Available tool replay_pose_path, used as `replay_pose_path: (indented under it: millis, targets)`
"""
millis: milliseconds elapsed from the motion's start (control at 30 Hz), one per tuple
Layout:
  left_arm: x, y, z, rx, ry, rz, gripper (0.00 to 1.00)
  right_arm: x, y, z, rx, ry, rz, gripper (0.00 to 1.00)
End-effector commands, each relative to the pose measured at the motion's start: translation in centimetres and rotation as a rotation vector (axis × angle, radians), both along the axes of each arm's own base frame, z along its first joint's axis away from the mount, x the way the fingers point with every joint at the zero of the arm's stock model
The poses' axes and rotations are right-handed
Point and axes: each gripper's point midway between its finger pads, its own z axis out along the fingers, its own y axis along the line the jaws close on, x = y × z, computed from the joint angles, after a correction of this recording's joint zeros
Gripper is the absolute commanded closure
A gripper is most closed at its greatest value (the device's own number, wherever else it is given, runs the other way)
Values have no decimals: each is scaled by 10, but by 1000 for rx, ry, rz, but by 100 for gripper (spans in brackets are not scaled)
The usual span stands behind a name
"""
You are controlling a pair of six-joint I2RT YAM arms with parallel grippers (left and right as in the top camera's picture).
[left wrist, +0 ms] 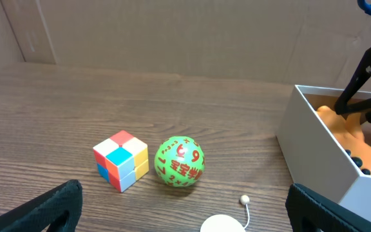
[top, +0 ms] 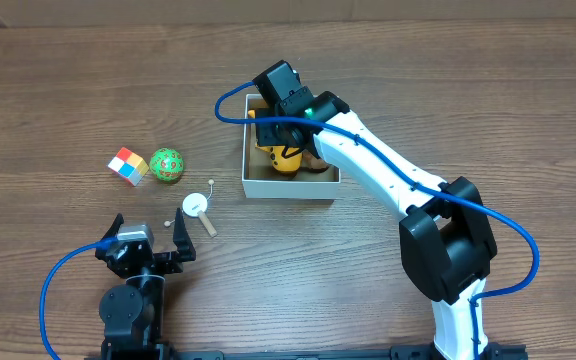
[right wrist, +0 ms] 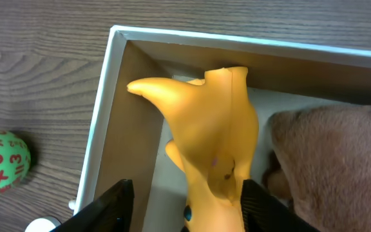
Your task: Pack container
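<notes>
There is one container [top: 288, 188] on the bench [top: 68, 90]. It is a white box with brown card inside, and it sits near the middle of the bench. Two things lie in it: one yellow toy [right wrist: 218, 129] and one brown furry thing [right wrist: 333, 154] right beside it.

Out on the bench, on the left arm's side of the box, there are three small things. There is one cube [left wrist: 121, 161] with little squares of white, red, blue, orange and yellow. Just beside it is one green ball [left wrist: 179, 162] with red numbers and signs all over it; an 8 and a 3 can be read. Nearer the left arm is one round white thing [top: 196, 205] with a small wooden stick [top: 209, 225], and two tiny beads joined to it by strings.

There are two arms. The right gripper [right wrist: 187, 205] is down over the box. Its fingers are partly open, one on each side of the yellow toy, with a gap on one side. The left gripper [top: 150, 228] is raised near the front edge, its fingers wide open and holding nothing.
</notes>
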Motion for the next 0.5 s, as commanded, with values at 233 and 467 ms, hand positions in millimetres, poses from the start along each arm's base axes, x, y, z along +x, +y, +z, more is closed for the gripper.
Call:
replay_pose_path:
  millis: [233, 467]
  targets:
    - [0, 0, 1, -12, -10, 4, 0, 7, -44, 58, -18, -29, -78, 44]
    - [0, 0, 1, -12, -10, 4, 0, 5, -164, 134, -51, -79, -319, 40]
